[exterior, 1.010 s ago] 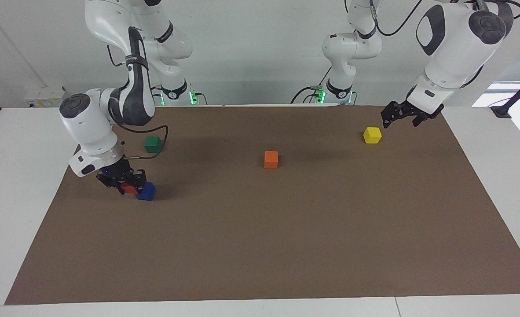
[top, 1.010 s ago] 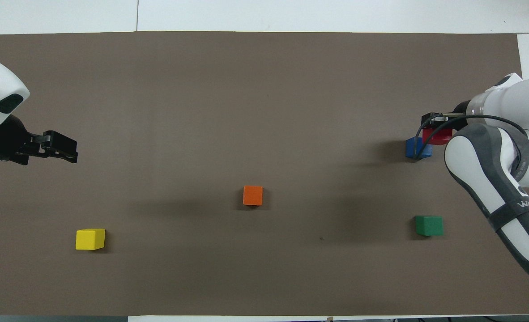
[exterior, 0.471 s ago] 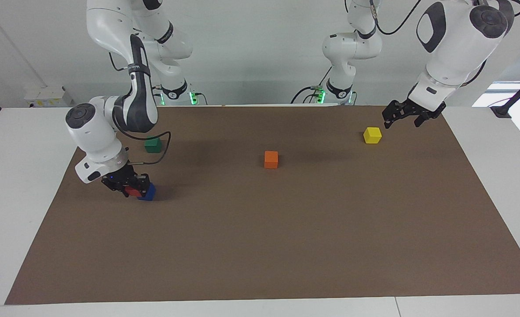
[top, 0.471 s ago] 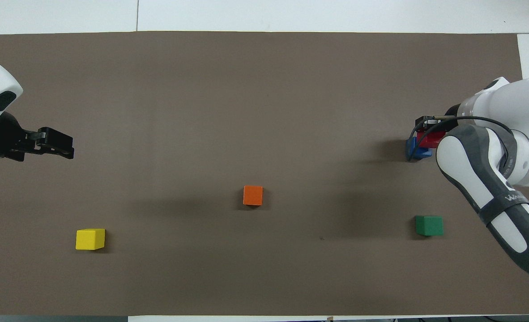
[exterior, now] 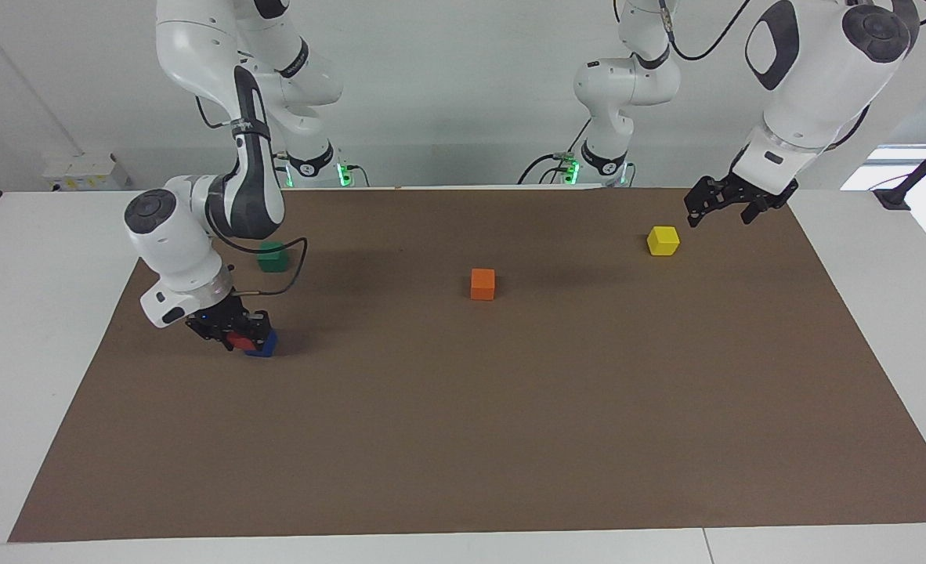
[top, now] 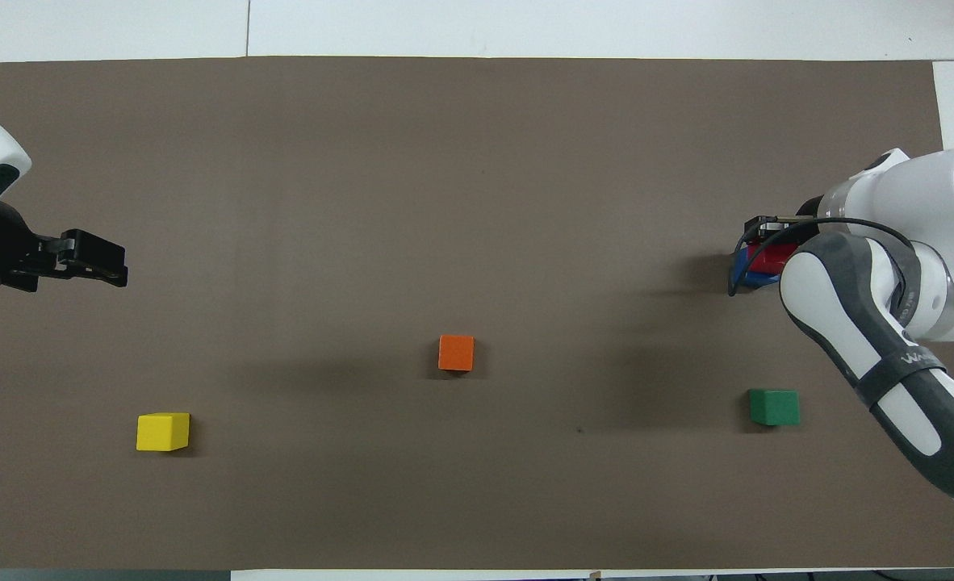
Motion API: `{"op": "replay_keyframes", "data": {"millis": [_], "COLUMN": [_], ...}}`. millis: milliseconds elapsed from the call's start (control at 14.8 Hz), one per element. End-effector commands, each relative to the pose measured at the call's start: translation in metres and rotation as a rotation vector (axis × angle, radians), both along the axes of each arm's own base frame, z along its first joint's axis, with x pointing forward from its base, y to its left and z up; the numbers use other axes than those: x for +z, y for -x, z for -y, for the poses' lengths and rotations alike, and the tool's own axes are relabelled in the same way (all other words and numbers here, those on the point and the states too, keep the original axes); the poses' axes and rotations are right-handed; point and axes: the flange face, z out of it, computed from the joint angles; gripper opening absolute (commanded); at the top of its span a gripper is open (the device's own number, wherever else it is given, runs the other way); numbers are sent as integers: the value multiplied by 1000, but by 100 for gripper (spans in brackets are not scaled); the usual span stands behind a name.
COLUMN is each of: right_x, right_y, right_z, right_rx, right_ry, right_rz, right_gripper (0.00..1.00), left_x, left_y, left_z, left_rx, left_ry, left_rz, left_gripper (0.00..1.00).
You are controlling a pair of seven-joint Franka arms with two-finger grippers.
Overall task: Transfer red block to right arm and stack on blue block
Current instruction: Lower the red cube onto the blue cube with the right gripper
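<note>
The brown paper mat (exterior: 510,439) covers most of the white table (exterior: 32,329) and carries every block.

My right arm (exterior: 197,235), white and jointed with a thin black cable at the wrist, reaches down at its own end of the table. My left arm (exterior: 808,86), also white, waits raised at the other end.

My right gripper (exterior: 232,333), black, is clamped on the small bright red cube (exterior: 238,341). My left gripper (exterior: 725,205) hangs in the air with its fingers apart, gripping nothing, well away from the small yellow cube (exterior: 663,240) and over the mat.

The red cube sits directly over the small deep blue cube (exterior: 265,345), covering most of it in the overhead view (top: 771,258); only a strip of blue (top: 745,270) shows at its edge. I cannot tell whether the two are touching. As a cube the red block has no long axis; its faces appear roughly square to the blue block's, slightly offset toward my right arm's end.

The small green cube (exterior: 273,257) lies nearer to the robots than the blue cube, partly hidden by my right forearm in the facing view. The small orange cube (exterior: 482,283) rests near the mat's middle, well apart from the stack. Neither these nor the yellow cube obstructs the blue cube.
</note>
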Motion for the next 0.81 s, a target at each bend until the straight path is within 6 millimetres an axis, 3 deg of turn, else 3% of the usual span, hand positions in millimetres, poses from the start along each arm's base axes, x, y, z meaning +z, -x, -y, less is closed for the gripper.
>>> {"op": "replay_keyframes", "data": {"millis": [0,741], "right_x": [-2,2], "right_y": [6,9], "right_z": [-2,-11], "right_rx": [-22,-7], "right_ry": [-17,-19], "right_rz": [-12,-35], "right_gripper": [0,0], "left_x": [4,4], "left_y": [5,5], "left_z": [-3,-3], "left_rx": [2,2], "left_ry": [-13,-13], "left_rz": [7,8], "left_gripper": [100,100]}}
